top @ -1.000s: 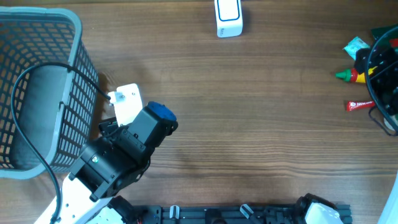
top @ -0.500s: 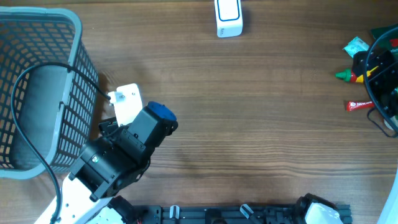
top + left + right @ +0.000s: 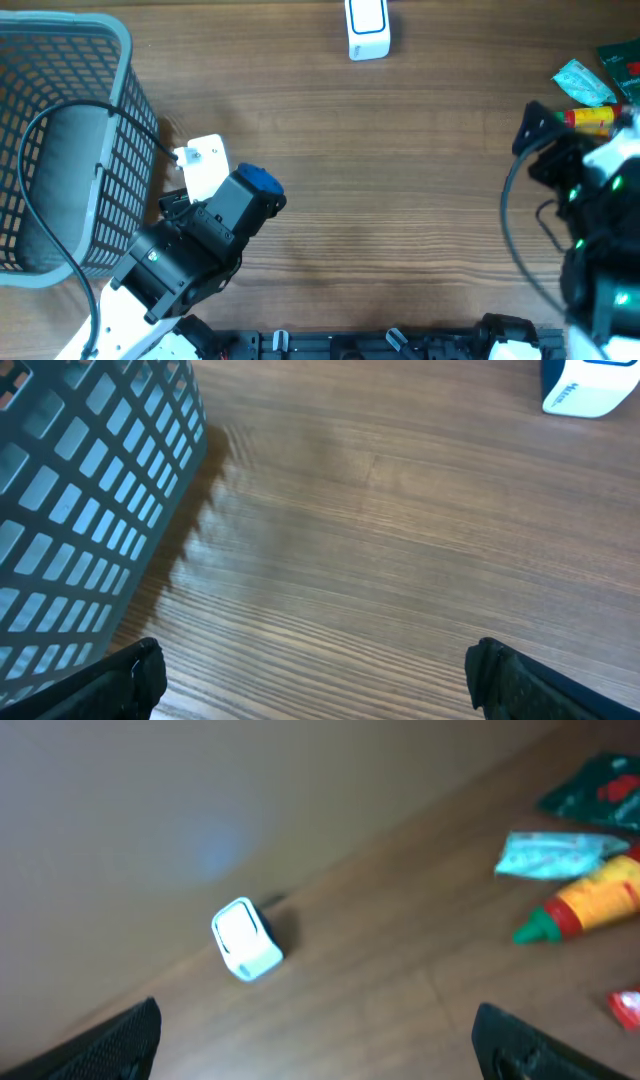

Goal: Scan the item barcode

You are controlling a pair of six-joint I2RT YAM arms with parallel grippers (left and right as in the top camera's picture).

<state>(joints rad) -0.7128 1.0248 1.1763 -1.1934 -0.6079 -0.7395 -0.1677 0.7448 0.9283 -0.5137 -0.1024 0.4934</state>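
A: The left hand (image 3: pixel 320 678) and right hand (image 3: pixel 320 1042) both gape wide, empty. Where are the items?

B: The bottle (image 3: pixel 585 905) and packet (image 3: pixel 550 852) crowd the worktop's (image 3: pixel 400 200) right edge, well apart from the scanner (image 3: pixel 245 940). Grabbing one may knock its neighbour, or cover the barcode.

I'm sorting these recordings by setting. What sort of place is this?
Probably a mock shop checkout on a wood-grain table: a grey plastic mesh basket, a small white box that looks like a scanner, and packaged goods such as a yellow squeeze bottle and a teal packet.
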